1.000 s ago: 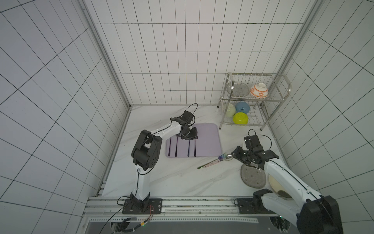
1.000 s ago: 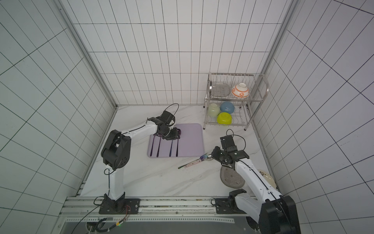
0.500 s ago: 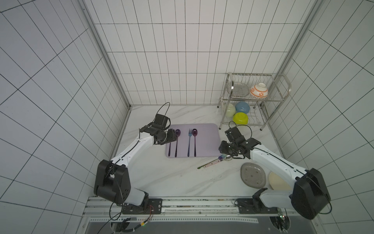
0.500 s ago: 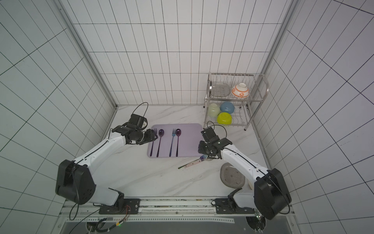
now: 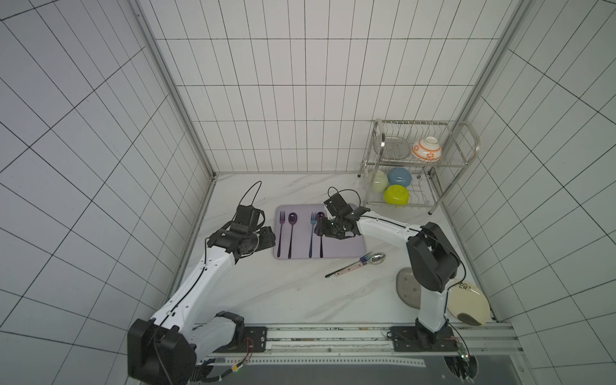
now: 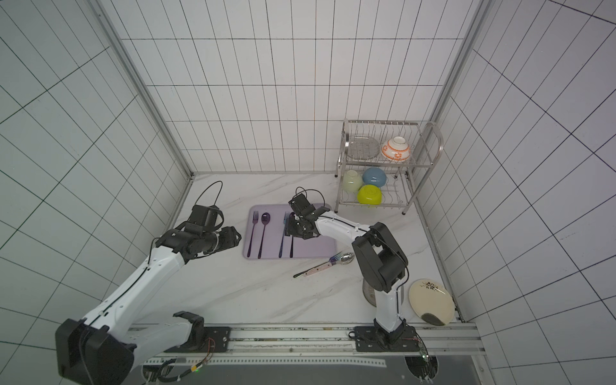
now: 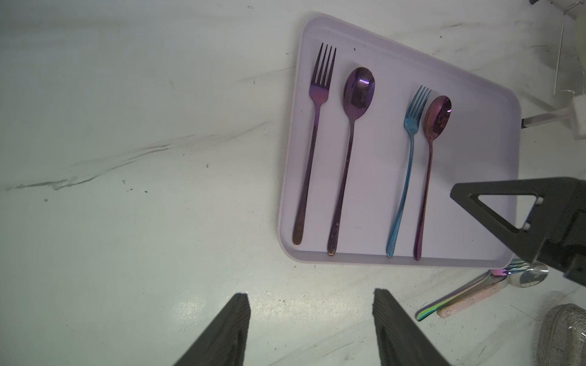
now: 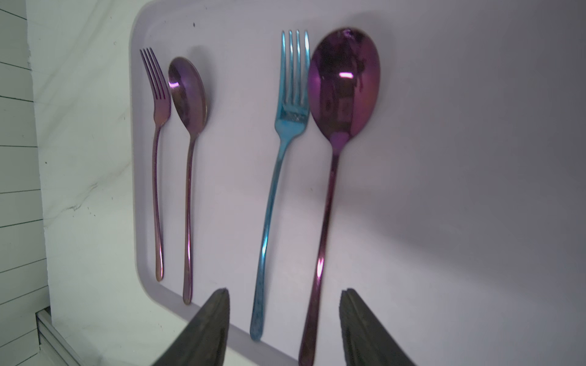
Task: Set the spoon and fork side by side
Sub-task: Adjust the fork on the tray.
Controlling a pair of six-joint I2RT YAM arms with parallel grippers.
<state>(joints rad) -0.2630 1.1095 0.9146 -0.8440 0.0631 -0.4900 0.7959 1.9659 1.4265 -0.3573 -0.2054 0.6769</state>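
Observation:
A lavender tray (image 5: 340,248) holds two pairs, each lying side by side: a purple fork (image 5: 281,230) with a purple spoon (image 5: 292,230), and a blue fork (image 8: 279,177) with a magenta spoon (image 8: 344,85). My right gripper (image 8: 285,293) hovers open over the handles of the blue fork and magenta spoon, holding nothing; in both top views its body covers part of them. My left gripper (image 7: 310,294) is open over bare table just left of the tray. Another fork and spoon (image 5: 361,261) lie overlapping on the table, off the tray's near right corner.
A wire dish rack (image 5: 416,163) with several bowls stands at the back right. A grey dish (image 5: 408,290) and a cream plate (image 5: 468,306) lie at the front right beside the right arm's base. Tiled walls close in three sides.
The left gripper drew back from over the tray to its left side. The right gripper left the loose cutlery and came over the tray's right pair. Both jaws opened wider.

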